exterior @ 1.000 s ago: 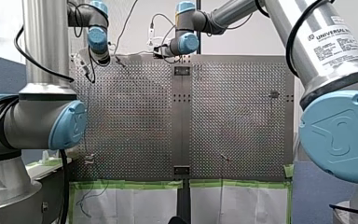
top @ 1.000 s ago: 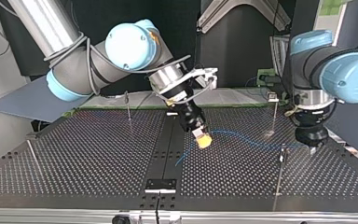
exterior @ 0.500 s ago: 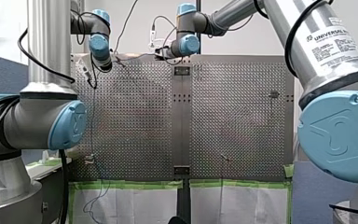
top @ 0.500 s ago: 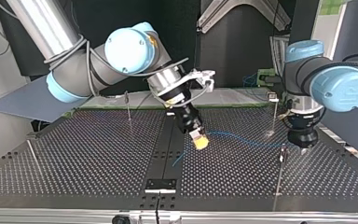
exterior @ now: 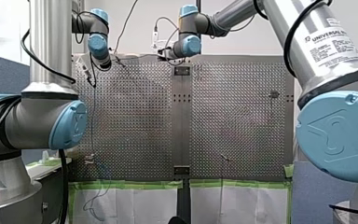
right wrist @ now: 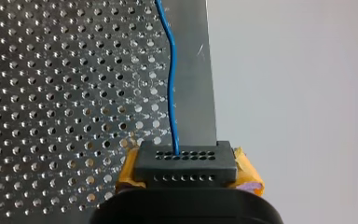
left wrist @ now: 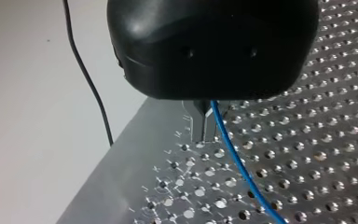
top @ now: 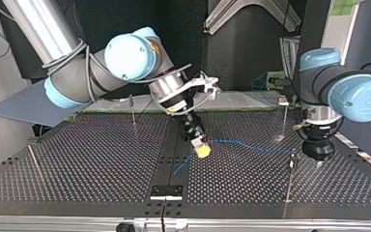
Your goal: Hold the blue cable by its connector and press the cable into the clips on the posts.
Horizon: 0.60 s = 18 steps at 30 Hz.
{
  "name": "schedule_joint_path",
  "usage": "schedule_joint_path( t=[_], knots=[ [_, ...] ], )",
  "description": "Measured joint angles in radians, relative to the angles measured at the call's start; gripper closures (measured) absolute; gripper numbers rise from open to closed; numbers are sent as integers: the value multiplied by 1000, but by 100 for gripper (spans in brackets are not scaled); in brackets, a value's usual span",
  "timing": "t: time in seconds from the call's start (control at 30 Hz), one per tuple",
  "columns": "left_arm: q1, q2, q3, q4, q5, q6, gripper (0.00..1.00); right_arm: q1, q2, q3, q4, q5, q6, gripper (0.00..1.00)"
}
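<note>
In the right wrist view my right gripper [right wrist: 186,171] is shut on a black connector [right wrist: 186,158], with yellow pads [right wrist: 127,173] on both its sides. The blue cable [right wrist: 170,79] leaves the connector and runs ahead over the perforated plate. In the top view my right gripper [top: 202,151] hangs low over the table's middle strip. From there the blue cable [top: 251,146] stretches to my left gripper [top: 317,158] at that view's right. My left gripper [left wrist: 203,134] has its metal fingers [left wrist: 198,122] shut, with the blue cable [left wrist: 235,158] coming out beside them.
Thin posts stand on the perforated table [top: 92,169]: one post [top: 290,179] right by my left gripper, another post [top: 284,118] behind it, a third post [top: 133,113] at the top view's left. A dark cable [left wrist: 86,74] hangs beside my left gripper.
My right gripper has carried the connector lower and toward the top view's left, drawing the blue cable along. My left gripper has shifted only slightly near the post.
</note>
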<state>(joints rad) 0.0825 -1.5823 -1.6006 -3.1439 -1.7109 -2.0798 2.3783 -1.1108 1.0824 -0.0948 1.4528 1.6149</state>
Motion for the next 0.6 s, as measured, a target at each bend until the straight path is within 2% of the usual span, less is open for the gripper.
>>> schedule_joint_path(
  t=[0.6],
  knots=[
    [13,-55,89,-5,22,-10,100,-39,28,-18,-8,-7,-1,100]
  ],
)
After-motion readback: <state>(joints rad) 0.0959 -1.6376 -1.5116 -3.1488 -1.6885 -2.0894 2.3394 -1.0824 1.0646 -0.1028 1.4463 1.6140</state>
